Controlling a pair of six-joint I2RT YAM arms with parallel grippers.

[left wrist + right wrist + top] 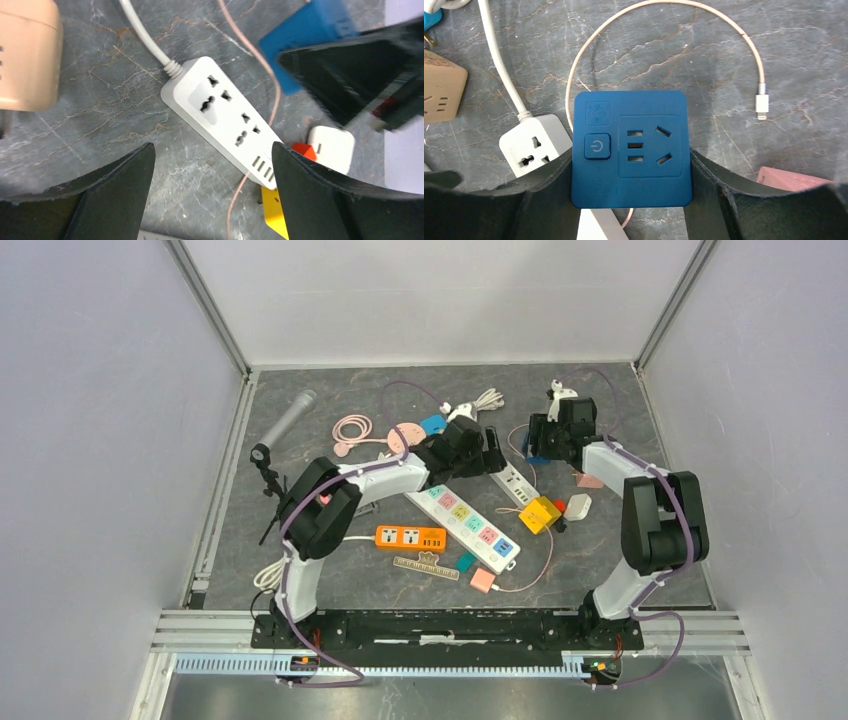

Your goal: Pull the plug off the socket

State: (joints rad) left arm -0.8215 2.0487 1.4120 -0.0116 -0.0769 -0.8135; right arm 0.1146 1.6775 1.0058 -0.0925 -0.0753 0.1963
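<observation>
My right gripper is shut on a blue cube socket with a power button, gripping its two sides. The cube also shows in the left wrist view and under the right gripper in the top view. A white power strip lies on the grey table beside and partly under the cube; the sockets I see on it are empty. The cube's underside is hidden. My left gripper is open and empty, hovering by the strip's cable end, and sits mid-table in the top view.
A yellow cube and a white adapter with a red part lie by the strip's end. A pink cable loops behind the blue cube. A beige cube, a long strip with coloured sockets and an orange strip lie nearby.
</observation>
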